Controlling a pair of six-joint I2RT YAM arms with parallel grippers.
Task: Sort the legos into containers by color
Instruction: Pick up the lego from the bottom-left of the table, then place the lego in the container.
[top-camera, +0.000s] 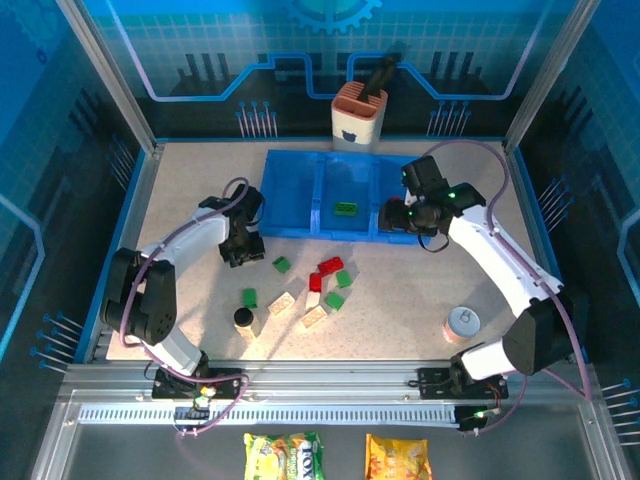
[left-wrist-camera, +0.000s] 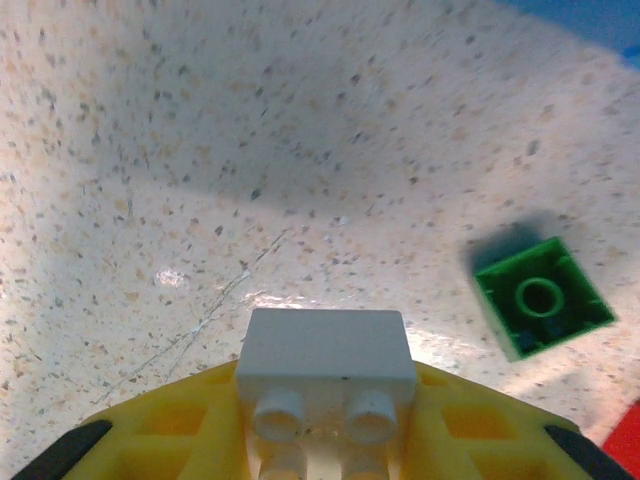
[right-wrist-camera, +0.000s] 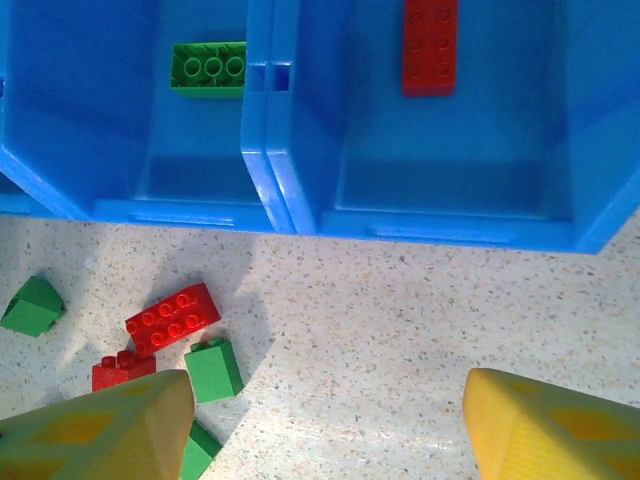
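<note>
Tray (top-camera: 290, 195): three sections side by side, a green brick (right-wrist-camera: 208, 65) in the middle one, a red brick (right-wrist-camera: 430, 45) in the right one. Left gripper (top-camera: 243, 247) sits just off the tray's near-left corner, fingers clamped on a white brick (left-wrist-camera: 325, 355) low over the table. Right gripper (right-wrist-camera: 330, 415) hangs at the tray's near edge by the right section, fingers apart, nothing between them. Loose legos (top-camera: 330, 266) lie scattered on the tray's near side. Step in hand: the white pick, which looks secured. Next move: lift, clear the near wall, release in the left section, likely white's.
</note>
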